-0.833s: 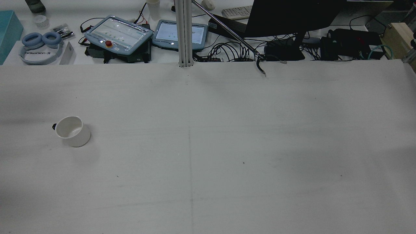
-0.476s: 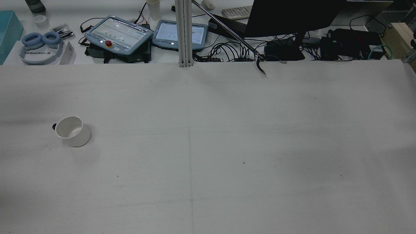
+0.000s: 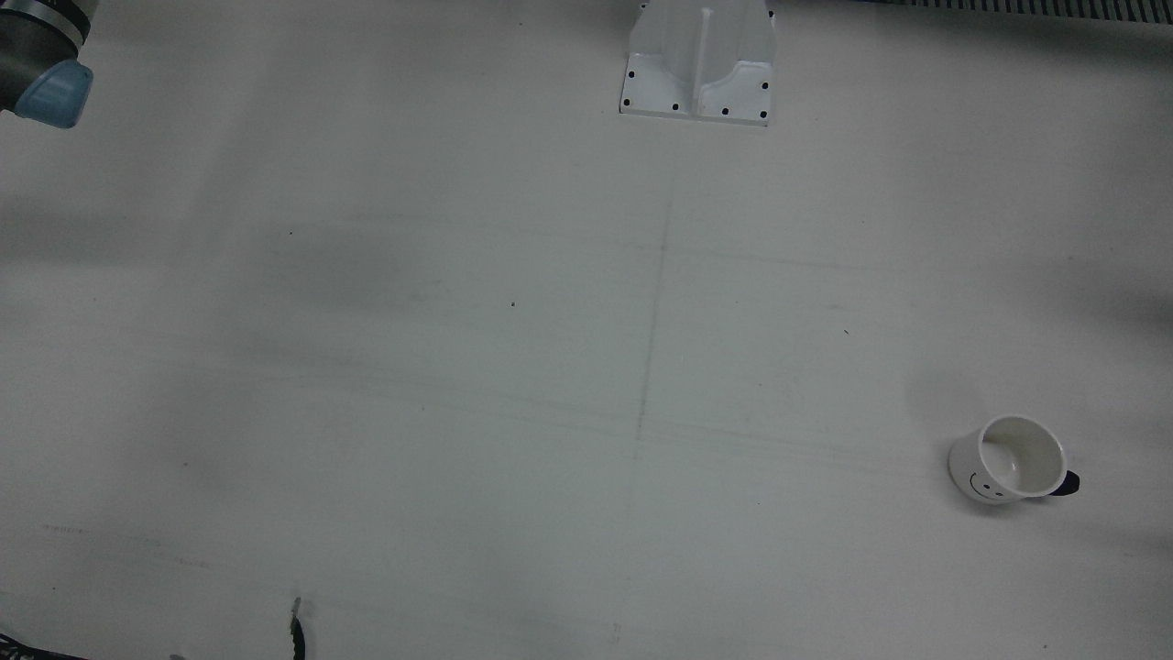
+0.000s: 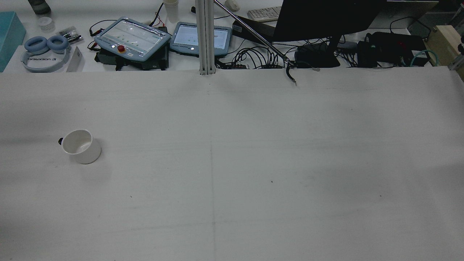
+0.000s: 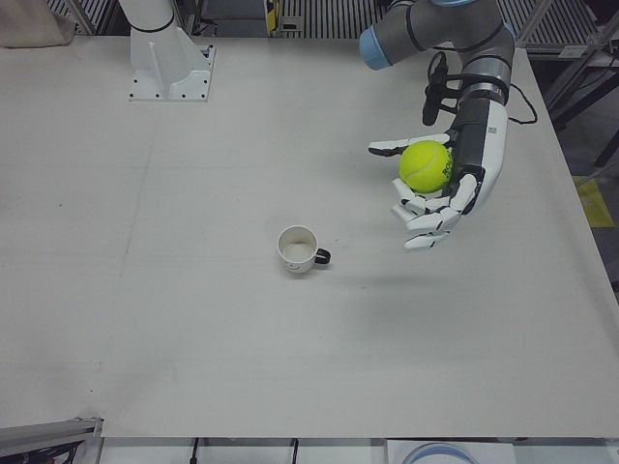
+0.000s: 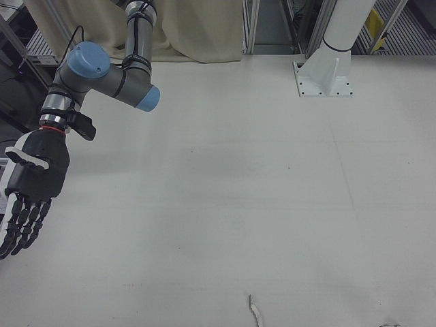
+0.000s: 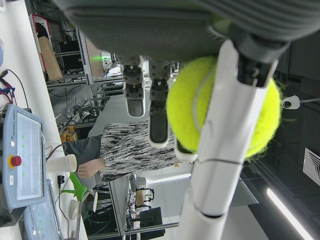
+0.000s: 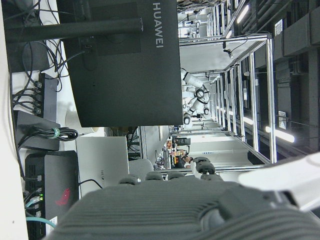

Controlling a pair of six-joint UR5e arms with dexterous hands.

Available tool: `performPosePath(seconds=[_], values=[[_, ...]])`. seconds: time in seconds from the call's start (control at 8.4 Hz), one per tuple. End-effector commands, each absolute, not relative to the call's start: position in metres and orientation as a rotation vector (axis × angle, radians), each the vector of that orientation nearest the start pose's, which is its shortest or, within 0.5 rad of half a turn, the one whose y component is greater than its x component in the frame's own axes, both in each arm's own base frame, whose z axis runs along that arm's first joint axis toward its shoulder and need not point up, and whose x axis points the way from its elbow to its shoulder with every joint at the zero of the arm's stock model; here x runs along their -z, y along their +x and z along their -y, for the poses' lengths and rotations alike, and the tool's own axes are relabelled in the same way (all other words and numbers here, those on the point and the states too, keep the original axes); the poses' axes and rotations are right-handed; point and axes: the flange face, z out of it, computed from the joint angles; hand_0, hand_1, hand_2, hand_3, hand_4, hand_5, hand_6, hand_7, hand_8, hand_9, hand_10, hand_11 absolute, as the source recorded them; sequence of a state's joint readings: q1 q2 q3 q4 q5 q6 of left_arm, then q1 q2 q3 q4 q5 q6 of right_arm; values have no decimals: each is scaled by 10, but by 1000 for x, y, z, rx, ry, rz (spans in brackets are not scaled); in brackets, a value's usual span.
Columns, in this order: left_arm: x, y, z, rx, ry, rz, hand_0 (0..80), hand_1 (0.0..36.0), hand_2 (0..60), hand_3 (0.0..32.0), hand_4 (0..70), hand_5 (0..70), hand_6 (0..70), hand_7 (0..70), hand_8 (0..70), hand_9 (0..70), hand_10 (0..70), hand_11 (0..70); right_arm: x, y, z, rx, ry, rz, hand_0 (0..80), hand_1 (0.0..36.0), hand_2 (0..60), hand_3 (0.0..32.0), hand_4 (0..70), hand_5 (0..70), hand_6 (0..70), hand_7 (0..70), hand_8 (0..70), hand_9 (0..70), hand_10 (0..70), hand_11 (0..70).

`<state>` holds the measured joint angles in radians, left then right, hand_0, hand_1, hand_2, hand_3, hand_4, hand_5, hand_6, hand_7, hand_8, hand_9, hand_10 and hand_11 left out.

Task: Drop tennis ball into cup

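The left hand (image 5: 440,193) has the tennis ball (image 5: 426,165) in its grasp, right of centre in the left-front view: fingers curled loosely around the ball, which sits against the palm, held up in the air with nothing under it but bare table (image 5: 193,338). The close-up from the left hand's own camera shows the same thing, one white finger (image 7: 220,150) crossing the front of the ball and dark fingertips beside it.

The cup (image 5: 299,249) stands upright near the middle of that frame, down and to the left of the ball and clearly apart from it, its dark handle pointing toward the frame's right. It looks empty. In the front view the cup (image 3: 1013,458) sits at the lower right, a little smiley face on its side.

So I'd judge the pick-up done and the carry not finished: the ball has yet to come over the cup's mouth and be let go.

The right hand (image 6: 30,194) hangs at the left edge of the right-front view, fingers straight and spread, holding nothing, well away from the work.

The rear view shows only the cup (image 4: 81,146) at mid left, no arm or ball at all. How high the ball sits above the table is hard to judge from one angle.
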<state>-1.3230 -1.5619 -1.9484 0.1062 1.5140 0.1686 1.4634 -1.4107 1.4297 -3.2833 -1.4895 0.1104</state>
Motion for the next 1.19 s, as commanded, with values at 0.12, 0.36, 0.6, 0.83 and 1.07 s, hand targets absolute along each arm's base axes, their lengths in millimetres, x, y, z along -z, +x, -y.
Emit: performPosePath(seconds=[0.12, 0.36, 0.6, 0.83, 1.07], values=[[-511, 78, 497, 1663, -219, -2295, 800, 259, 20, 0, 184, 250, 700, 665, 391, 464, 169, 274, -685, 82, 559, 2310, 129, -2041, 0, 0, 0, 0, 0, 0, 0, 0, 0, 0, 0, 0], [-515, 94, 497, 1672, -223, -2294, 800, 257, 8, 0, 187, 233, 700, 677, 390, 466, 169, 274, -686, 82, 558, 2310, 129, -2041, 0, 0, 0, 0, 0, 0, 0, 0, 0, 0, 0, 0], [-515, 137, 491, 1553, -191, -2266, 793, 244, 23, 0, 188, 243, 700, 665, 387, 469, 175, 282, -686, 82, 558, 2310, 129, -2041, 0, 0, 0, 0, 0, 0, 0, 0, 0, 0, 0, 0], [-530, 146, 493, 1571, -176, -2269, 793, 245, 10, 0, 186, 235, 700, 670, 393, 468, 174, 279, -685, 82, 559, 2310, 129, -2041, 0, 0, 0, 0, 0, 0, 0, 0, 0, 0, 0, 0], [-560, 179, 493, 1571, -168, -2270, 784, 241, 12, 0, 185, 242, 700, 668, 399, 471, 177, 284, -685, 82, 559, 2309, 129, -2043, 0, 0, 0, 0, 0, 0, 0, 0, 0, 0, 0, 0]])
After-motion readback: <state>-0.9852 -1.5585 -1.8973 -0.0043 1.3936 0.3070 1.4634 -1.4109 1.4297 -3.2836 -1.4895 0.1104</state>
